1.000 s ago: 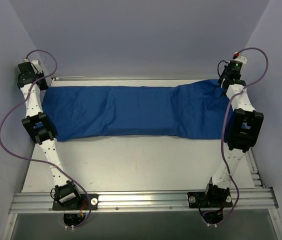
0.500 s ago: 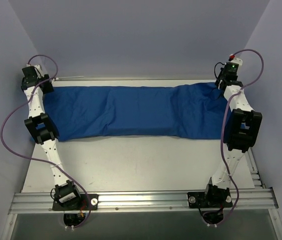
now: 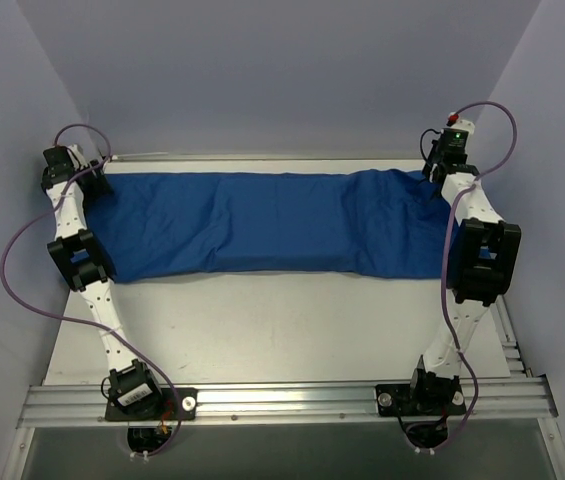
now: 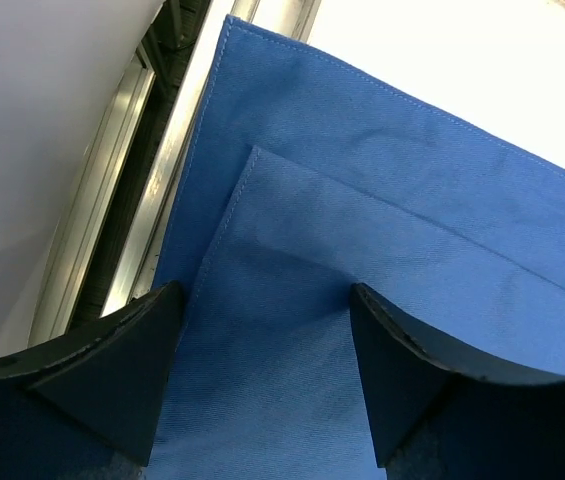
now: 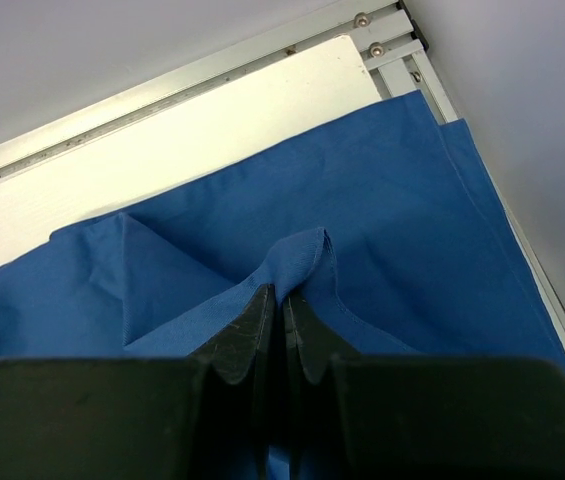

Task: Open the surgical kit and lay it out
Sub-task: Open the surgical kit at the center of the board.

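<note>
The surgical kit's blue cloth wrap [image 3: 262,222] lies folded as a long band across the far half of the table. The mesh tray, gauze packets, clamps and tweezers are hidden. My left gripper [image 3: 90,178] is open over the wrap's far left corner, with a folded cloth edge [image 4: 262,300] lying between its fingers [image 4: 122,350]. My right gripper [image 3: 434,178] is at the far right corner, shut on a pinched ridge of the blue cloth [image 5: 302,255], which rises between its fingertips [image 5: 254,320].
Aluminium frame rails [image 4: 112,190] run close beside the wrap's left edge, and another rail [image 5: 192,80] runs along the table's back edge. Grey walls stand close on the left, right and back. White tabletop [image 3: 282,320] shows in front of the wrap.
Both wrists have shifted slightly toward the front and inward. The right gripper drew its pinched corner a little leftward; the wrap's right end looks slightly more bunched.
</note>
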